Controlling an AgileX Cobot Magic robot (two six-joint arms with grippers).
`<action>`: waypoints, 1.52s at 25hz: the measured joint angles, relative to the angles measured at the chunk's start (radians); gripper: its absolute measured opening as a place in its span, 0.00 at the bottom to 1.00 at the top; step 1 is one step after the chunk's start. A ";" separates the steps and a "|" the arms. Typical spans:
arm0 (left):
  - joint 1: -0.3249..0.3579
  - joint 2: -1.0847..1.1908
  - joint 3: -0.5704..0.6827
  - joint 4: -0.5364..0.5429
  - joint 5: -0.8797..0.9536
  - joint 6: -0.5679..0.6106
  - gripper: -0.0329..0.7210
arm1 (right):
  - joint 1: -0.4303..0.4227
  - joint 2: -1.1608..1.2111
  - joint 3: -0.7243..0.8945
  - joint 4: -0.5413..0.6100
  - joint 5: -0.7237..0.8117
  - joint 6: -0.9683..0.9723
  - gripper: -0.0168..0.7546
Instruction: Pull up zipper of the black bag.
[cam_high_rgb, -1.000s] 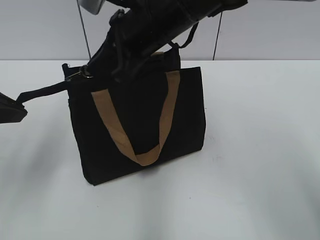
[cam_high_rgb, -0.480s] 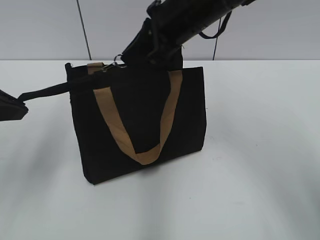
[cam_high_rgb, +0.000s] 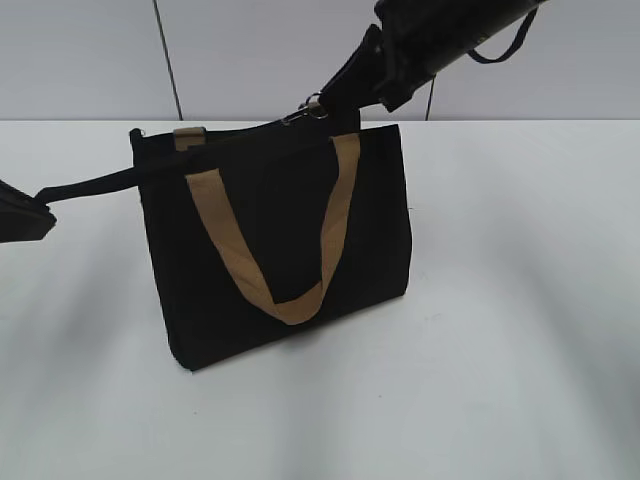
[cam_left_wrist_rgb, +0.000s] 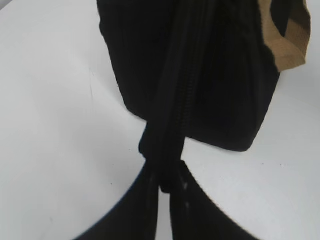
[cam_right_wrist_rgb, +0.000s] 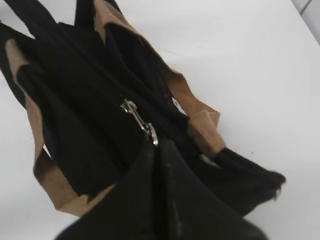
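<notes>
The black bag (cam_high_rgb: 280, 240) stands upright on the white table, with a tan handle (cam_high_rgb: 290, 300) hanging down its front. My right gripper (cam_high_rgb: 338, 98) is shut on the zipper's silver pull tab (cam_high_rgb: 312, 108), which is above the bag's top edge toward its right end. The right wrist view shows the tab (cam_right_wrist_rgb: 140, 121) pinched at my jaw tips (cam_right_wrist_rgb: 159, 147). My left gripper (cam_high_rgb: 38, 205) is shut on a black strap (cam_high_rgb: 95, 184) coming off the bag's top left corner and holds it taut. In the left wrist view the strap (cam_left_wrist_rgb: 170, 125) runs into my jaws (cam_left_wrist_rgb: 167, 182).
The white table (cam_high_rgb: 520, 330) spreads around the bag. A grey wall (cam_high_rgb: 90, 60) stands behind it. The second tan handle (cam_right_wrist_rgb: 202, 125) lies on the bag's far side.
My right gripper has moved rightward along the bag's top edge with the silver pull tab, from the left corner to near the right end. The left gripper has stayed put.
</notes>
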 joint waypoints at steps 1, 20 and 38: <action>0.000 0.000 0.000 0.000 0.000 0.000 0.08 | -0.013 0.000 0.000 -0.001 0.002 0.000 0.02; -0.004 0.000 0.000 -0.030 -0.033 0.000 0.13 | -0.105 -0.002 0.000 0.000 0.026 0.000 0.18; -0.004 0.000 0.000 -0.113 0.074 0.071 0.79 | -0.117 -0.177 -0.002 -0.046 0.272 0.057 0.51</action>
